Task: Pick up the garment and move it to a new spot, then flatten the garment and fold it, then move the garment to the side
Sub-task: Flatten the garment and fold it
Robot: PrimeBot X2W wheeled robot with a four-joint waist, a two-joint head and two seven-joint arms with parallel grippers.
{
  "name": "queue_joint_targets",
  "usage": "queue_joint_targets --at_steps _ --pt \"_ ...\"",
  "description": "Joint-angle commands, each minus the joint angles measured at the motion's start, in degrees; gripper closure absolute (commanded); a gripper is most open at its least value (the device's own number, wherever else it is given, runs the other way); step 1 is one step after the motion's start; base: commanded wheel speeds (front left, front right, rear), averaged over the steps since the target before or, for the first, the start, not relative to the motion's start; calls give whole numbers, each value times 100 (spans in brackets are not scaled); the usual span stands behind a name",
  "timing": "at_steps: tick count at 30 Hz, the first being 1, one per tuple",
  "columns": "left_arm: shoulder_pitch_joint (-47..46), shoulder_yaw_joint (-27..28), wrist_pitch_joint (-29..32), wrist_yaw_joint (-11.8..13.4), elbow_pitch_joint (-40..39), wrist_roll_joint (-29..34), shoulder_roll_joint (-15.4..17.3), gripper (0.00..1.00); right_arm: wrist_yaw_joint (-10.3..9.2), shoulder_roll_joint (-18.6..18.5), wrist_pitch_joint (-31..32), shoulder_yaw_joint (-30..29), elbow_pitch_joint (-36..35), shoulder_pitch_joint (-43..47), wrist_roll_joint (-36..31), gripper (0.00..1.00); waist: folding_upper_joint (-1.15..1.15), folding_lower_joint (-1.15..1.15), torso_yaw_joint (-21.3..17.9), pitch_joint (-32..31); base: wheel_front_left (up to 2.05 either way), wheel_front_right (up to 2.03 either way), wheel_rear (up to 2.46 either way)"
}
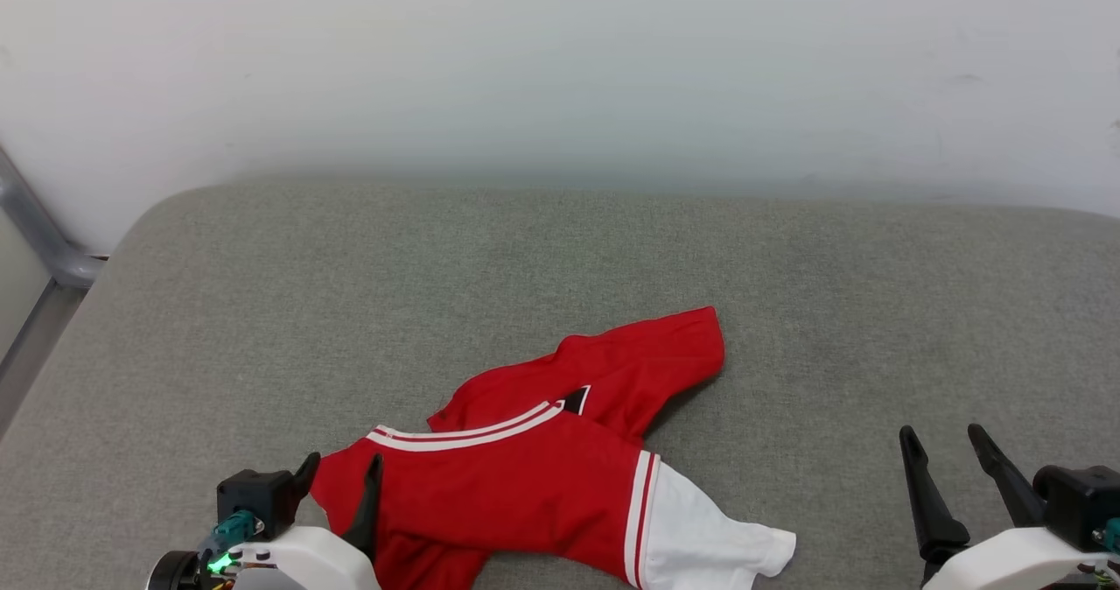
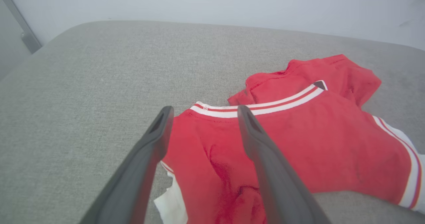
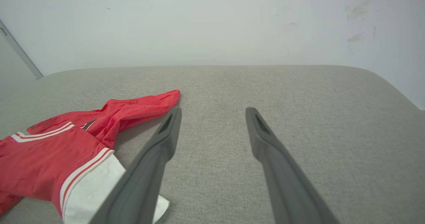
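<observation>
Right, big grey cushion (image 1: 262,310) first: the garment (image 1: 525,485) lies crumpled on its near half, about midway across, red body doubled over itself, a white panel (image 1: 700,529) trailing toward the cushion's near right. Left gripper (image 1: 343,463) sits at the cushion's near left, over the red cloth's edge, fingers spread wide with fabric beneath them but nothing pinched. Right gripper (image 1: 941,432) hovers at the cushion's near right over bare grey, likewise agape and empty. Flattening looks to me like the job in hand: best to take a single layer at the striped trim (image 1: 472,432), bring the right gripper in to the white panel, and draw the two apart low along the cushion so the thin cloth doesn't bunch. Hard to read: the garment's nearest edge is cut off and partly behind the left wrist, the folds hide what lies under, and just a black sliver (image 1: 576,399) of numeral peeks out by the trim
</observation>
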Motion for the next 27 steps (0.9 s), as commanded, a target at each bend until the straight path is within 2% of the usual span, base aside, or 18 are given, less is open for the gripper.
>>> queue_joint_targets --at_steps 1,6,17,21,27 --pt "58 65 -176 32 -73 81 -7 0 -2 8 19 21 -35 69 -25 0 0 1 10 -47 0 0 0" --pt "71 283 -471 12 -462 316 -91 0 -2 8 4 94 -114 77 -67 0 0 1 3 -122 0 0 0" --pt "389 833 -524 119 -1300 972 -361 0 -2 8 104 166 -252 138 -162 0 0 1 -39 -228 0 0 0" --pt "394 900 -525 78 -1405 1158 -477 0 -2 -11 798 257 -10 236 -90 0 0 1 38 -191 0 0 0" --pt "296 964 -520 -13 -1496 1418 -643 0 -2 -547 2321 659 352 127 458 0 0 1 332 -63 0 0 0"
